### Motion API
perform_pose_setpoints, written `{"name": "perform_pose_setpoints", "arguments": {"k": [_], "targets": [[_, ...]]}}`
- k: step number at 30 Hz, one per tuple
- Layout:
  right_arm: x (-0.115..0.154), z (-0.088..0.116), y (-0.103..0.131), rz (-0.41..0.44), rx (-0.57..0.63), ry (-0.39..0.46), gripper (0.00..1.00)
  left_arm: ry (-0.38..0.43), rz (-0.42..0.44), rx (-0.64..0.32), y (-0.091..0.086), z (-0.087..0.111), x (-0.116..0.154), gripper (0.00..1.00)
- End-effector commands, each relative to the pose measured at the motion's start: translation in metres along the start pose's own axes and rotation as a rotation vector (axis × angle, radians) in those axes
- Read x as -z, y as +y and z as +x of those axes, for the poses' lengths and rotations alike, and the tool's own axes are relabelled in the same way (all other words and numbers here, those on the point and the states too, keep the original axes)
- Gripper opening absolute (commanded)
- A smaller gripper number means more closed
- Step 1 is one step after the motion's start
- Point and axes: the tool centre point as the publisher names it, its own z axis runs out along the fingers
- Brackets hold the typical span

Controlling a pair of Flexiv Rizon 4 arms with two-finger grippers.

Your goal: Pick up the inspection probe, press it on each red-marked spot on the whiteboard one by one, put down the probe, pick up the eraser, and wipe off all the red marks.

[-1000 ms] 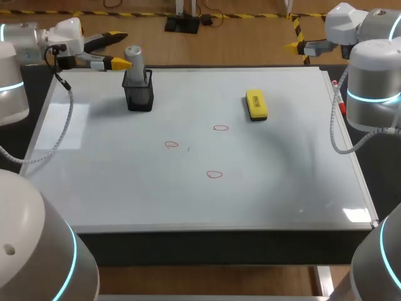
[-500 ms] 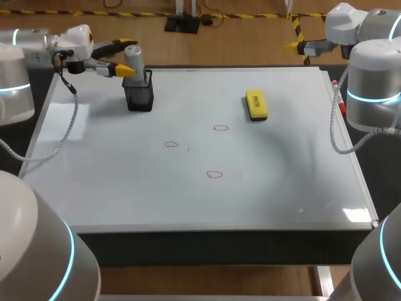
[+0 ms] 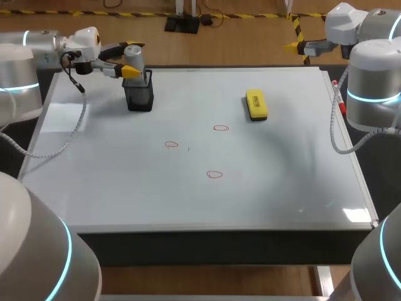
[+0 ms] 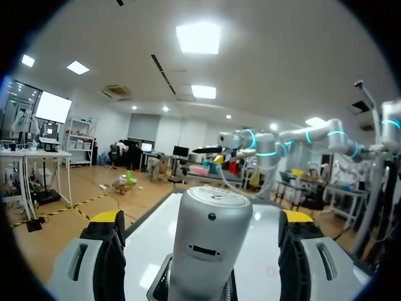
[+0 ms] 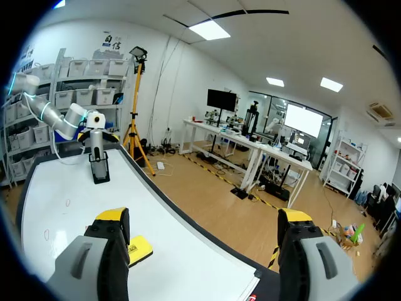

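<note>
- The left tool (image 3: 130,59) is released: its two yellow tips stand on either side of the inspection probe (image 3: 134,61), one on the near side and one on the far side. In the left wrist view there is a clear gap between each finger and the grey body, so nothing is gripped yet.
- The probe stands upright in a black holder (image 3: 140,95) at the far left of the whiteboard (image 3: 188,200). Its long axis is vertical and its rounded head rises above the holder's rim.
- The left tool comes in level from the left, so its fingers cross the probe's axis at right angles, at head height. I judge that closing them here would take the probe squarely, and the lift must then go straight up to free it from the holder.
- The right tool (image 5: 200,219) is also released and holds nothing. It hangs past the far right corner of the desk, well apart from the probe, so the left arm is plainly the nearer one.
- The red marks (image 3: 214,174) lie to the right of the holder and nearer than it.
</note>
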Motion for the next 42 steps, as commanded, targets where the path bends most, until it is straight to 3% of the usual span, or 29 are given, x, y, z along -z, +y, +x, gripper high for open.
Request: {"name": "perform_pose_setpoints", "arguments": {"k": [1, 14, 17, 19, 22, 24, 25, 42], "targets": [[0.0, 0.0, 0.0, 0.002, 0.0, 0.001, 1.0, 0.03, -0.007, 0.007, 0.005, -0.007, -0.004, 1.0], [0.0, 0.0, 0.0, 0.002, 0.0, 0.001, 1.0, 0.025, -0.001, 0.012, 0.012, -0.009, -0.004, 0.98], [0.0, 0.0, 0.0, 0.002, 0.0, 0.001, 1.0, 0.029, 0.001, 0.008, 0.011, -0.009, -0.004, 0.8], [0.0, 0.0, 0.0, 0.002, 0.0, 0.001, 1.0, 0.031, 0.002, 0.006, 0.011, -0.008, -0.004, 0.54], [0.0, 0.0, 0.0, 0.002, 0.0, 0.001, 1.0, 0.04, -0.002, 0.001, 0.012, -0.007, -0.002, 0.36], [0.0, 0.0, 0.0, 0.002, 0.0, 0.001, 1.0, 0.043, -0.003, -0.003, 0.011, -0.006, -0.001, 0.03], [0.0, 0.0, 0.0, 0.002, 0.0, 0.001, 1.0, 0.044, -0.003, -0.006, 0.011, -0.006, -0.001, 0.0], [0.0, 0.0, 0.0, 0.002, 0.0, 0.001, 1.0, 0.026, -0.008, -0.048, -0.01, 0.003, -0.001, 0.0]]}}
